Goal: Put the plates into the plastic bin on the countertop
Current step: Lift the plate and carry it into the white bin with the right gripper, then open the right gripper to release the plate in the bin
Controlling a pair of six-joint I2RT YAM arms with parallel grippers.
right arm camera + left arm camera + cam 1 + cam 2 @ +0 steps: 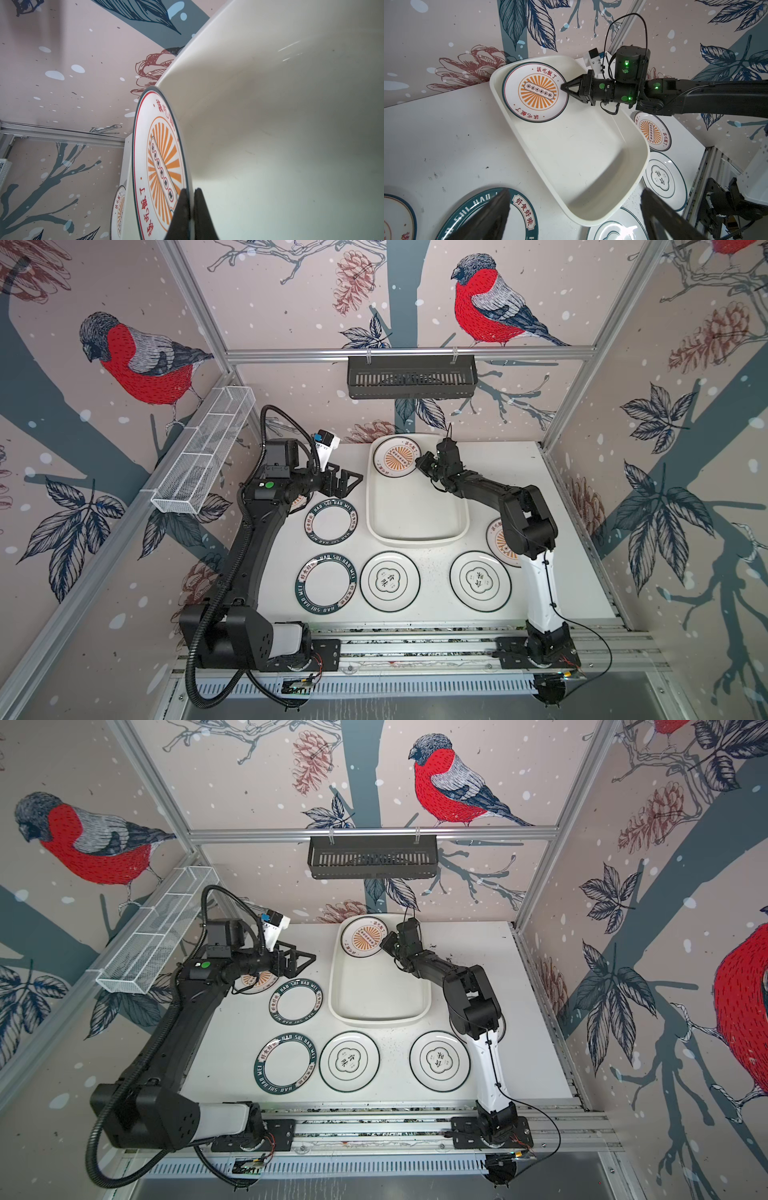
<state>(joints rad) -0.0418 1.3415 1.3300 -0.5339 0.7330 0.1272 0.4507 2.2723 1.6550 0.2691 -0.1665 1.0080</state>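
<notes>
**Sunburst plate held at the far end of the bin**

The right pincer point(419, 466) is clamped on the rim of a sunburst plate point(395, 456), holding it at the far end of the plastic bin point(415, 510). The right wrist view shows the rim nipped between its two fingertips point(182, 199).

The left pincer point(347, 483) hangs spread wide and empty, just left of the bin, above the desk point(498, 472).

On the desk:
- Two lettered-rim plates point(331, 522) lie left of the bin.
- Two emblem plates point(389, 580) lie in front of it.
- A second sunburst plate point(500, 541) lies partly under the right arm.
- A third sunburst plate point(298, 502) lies partly under the left arm.
</notes>
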